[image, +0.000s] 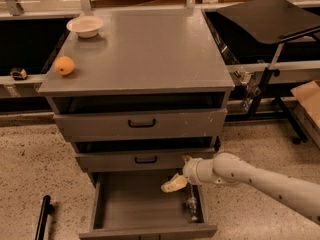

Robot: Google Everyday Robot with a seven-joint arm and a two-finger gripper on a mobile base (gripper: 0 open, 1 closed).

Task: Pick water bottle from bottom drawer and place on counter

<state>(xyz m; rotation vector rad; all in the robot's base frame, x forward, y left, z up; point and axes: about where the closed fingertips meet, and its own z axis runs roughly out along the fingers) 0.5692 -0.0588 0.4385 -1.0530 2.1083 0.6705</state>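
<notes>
The bottom drawer (135, 206) is pulled open below two drawers with black handles. The clear ribbed water bottle (192, 205) lies along the drawer's right wall, near the front. My gripper (176, 180) reaches in from the right on a white arm and hangs over the drawer's back right part, just above and behind the bottle. One cream finger (172, 185) points left and another (186, 159) shows higher up, so the fingers are spread open with nothing between them. The grey counter (145, 49) tops the cabinet.
An orange (64, 65) and a white bowl (85, 26) sit on the counter's left side. A black tilted tray on a stand (270, 16) is at the right. A black bar (42, 219) lies on the floor at left. A cardboard box (307, 99) is at far right.
</notes>
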